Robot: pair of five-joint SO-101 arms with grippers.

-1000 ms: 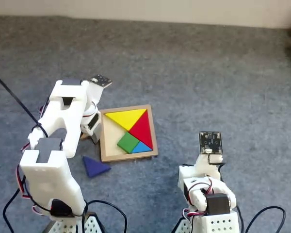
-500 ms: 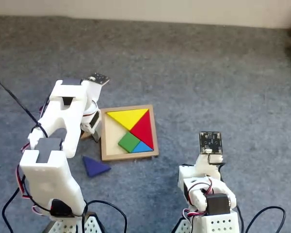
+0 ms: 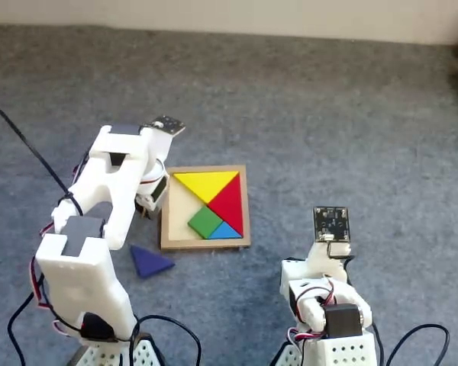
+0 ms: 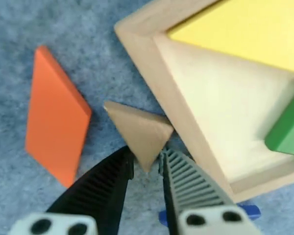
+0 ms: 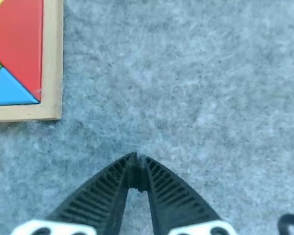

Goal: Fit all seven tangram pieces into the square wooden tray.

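Since a second ago the left arm (image 3: 111, 191) has shifted toward the wooden tray (image 3: 206, 245), and the tray has slid slightly away from it. The left gripper (image 4: 146, 160) pinches one tip of a tan triangle (image 4: 139, 131) lying on the carpet (image 3: 328, 114) just outside the tray's rim, with an orange parallelogram (image 4: 54, 115) near it. In the tray are a yellow triangle (image 3: 206, 185), red triangle (image 3: 227, 204), green square (image 3: 204, 222) and light blue triangle (image 3: 226, 231). A dark blue triangle (image 3: 149, 261) lies on the carpet near the tray's corner. The right gripper (image 5: 137, 166) is closed on nothing, over carpet.
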